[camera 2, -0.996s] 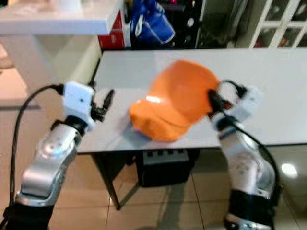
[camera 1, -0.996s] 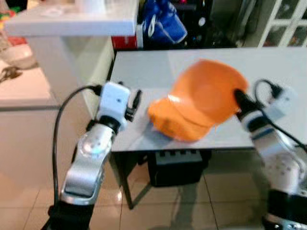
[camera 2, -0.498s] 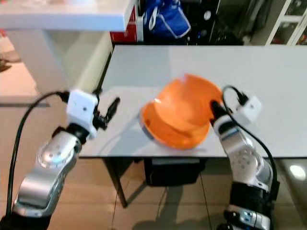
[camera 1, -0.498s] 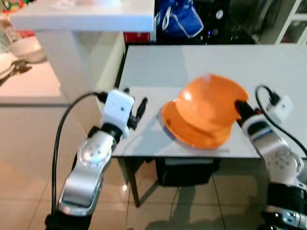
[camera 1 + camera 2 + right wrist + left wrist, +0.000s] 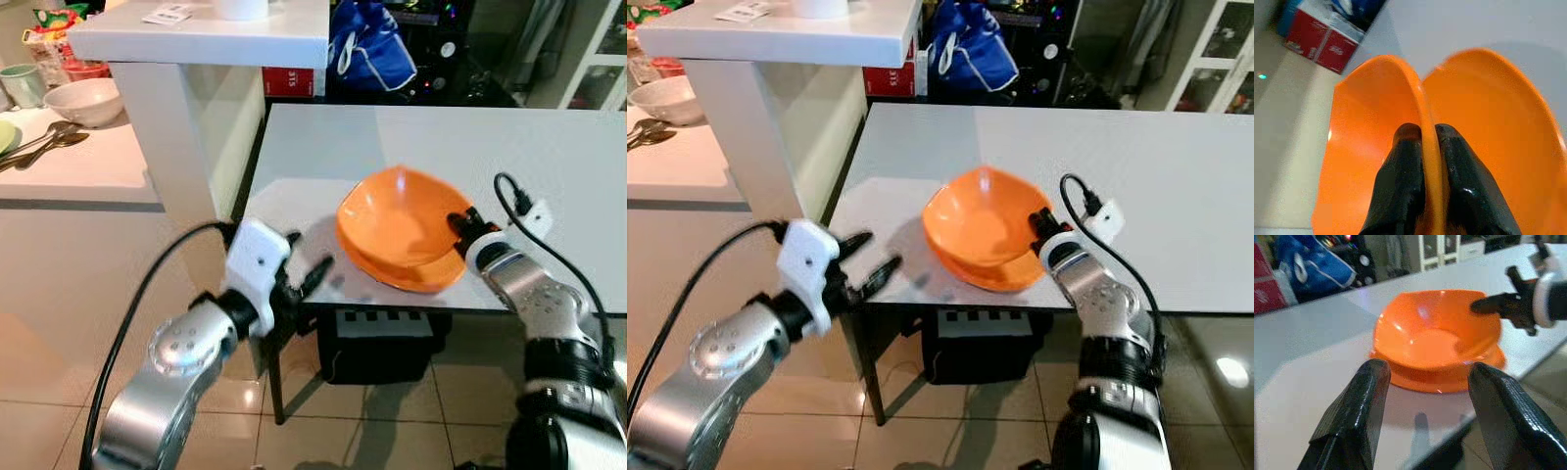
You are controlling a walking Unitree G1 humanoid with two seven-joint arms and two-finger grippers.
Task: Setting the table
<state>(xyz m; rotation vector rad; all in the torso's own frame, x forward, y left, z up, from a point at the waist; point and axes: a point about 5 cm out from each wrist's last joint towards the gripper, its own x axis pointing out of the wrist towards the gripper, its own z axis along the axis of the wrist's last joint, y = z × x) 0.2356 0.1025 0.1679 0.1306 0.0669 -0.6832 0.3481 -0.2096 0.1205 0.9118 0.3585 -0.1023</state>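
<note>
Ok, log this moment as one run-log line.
task: setting table | right gripper: shut on orange bowl rim | bowl: on orange plate, near table front edge | left gripper: open, off table's corner

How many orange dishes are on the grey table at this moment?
2: an orange bowl pinched at its rim by the right gripper, and an orange plate directly beneath it near the table's front edge. More could be nested out of sight.

We note two silver metallic arms with rounded joint housings and black lower segments. Each wrist carries a white box-shaped module fed by a black cable. The left gripper (image 5: pixel 312 276) and right gripper (image 5: pixel 1430 142) have glossy black fingers.
</note>
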